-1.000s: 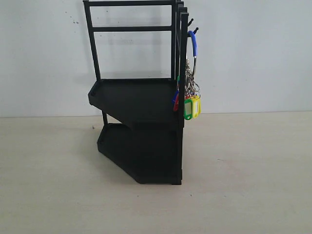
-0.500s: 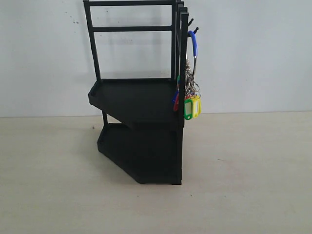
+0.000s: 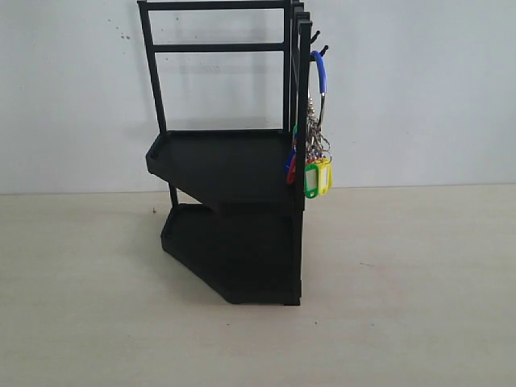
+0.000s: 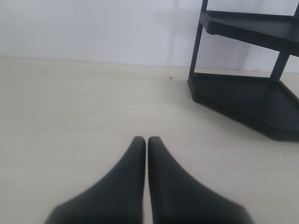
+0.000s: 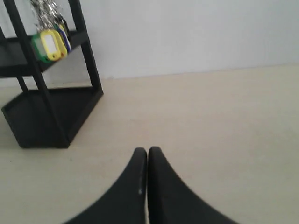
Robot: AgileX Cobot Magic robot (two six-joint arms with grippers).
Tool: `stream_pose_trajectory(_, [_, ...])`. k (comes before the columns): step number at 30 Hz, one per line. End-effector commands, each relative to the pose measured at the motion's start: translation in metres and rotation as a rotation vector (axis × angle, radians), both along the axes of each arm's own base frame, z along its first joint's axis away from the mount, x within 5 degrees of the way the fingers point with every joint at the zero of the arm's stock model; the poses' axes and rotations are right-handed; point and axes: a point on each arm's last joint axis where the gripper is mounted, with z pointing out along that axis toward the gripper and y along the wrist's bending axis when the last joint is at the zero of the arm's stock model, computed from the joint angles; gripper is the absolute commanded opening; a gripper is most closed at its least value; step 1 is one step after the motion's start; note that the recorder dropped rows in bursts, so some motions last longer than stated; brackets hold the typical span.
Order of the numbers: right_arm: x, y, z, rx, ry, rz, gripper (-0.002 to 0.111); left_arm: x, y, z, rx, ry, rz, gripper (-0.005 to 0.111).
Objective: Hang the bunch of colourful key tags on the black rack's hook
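Now we see both claws pressed together and gripping nothing: the left claw [image 4: 147, 140] points across the pale table [image 4: 70, 107] with the rack [image 3: 234, 169] off to its right, and the right claw [image 5: 147, 150] points past it on the other side. Further out, the rack stands at the upper middle of the outside view against a white wall [image 3: 419, 97]. The key bunch [image 3: 316, 173] hangs from a hook [image 3: 322, 53] at its top right, green and yellow tags dangling beside the upper tray.
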Motion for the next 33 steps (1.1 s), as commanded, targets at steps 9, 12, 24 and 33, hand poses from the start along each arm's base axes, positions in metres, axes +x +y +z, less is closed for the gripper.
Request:
stream_pose_trajectory(9, [-0.0021, -0.0025, -0.0102, -0.051, 0.1, -0.019, 0.0, 0.0001, 0.0004, -0.0001, 0.008, -0.007, 0.003, 0.004])
stream_pose_trajectory(12, [-0.0022, -0.0025, -0.0106, -0.079, 0.104, -0.013, 0.0, 0.0001, 0.0004, -0.0001, 0.008, -0.007, 0.003, 0.004])
stream_pose_trajectory(24, [-0.0022, -0.0025, -0.0105, -0.08, 0.102, -0.013, 0.0, 0.0001, 0.0004, -0.0001, 0.008, -0.007, 0.003, 0.004])
stream_pose_trajectory(33, [-0.0022, -0.0025, -0.0105, -0.072, 0.102, -0.015, 0.0, 0.0001, 0.0004, -0.0001, 0.008, -0.007, 0.003, 0.004])
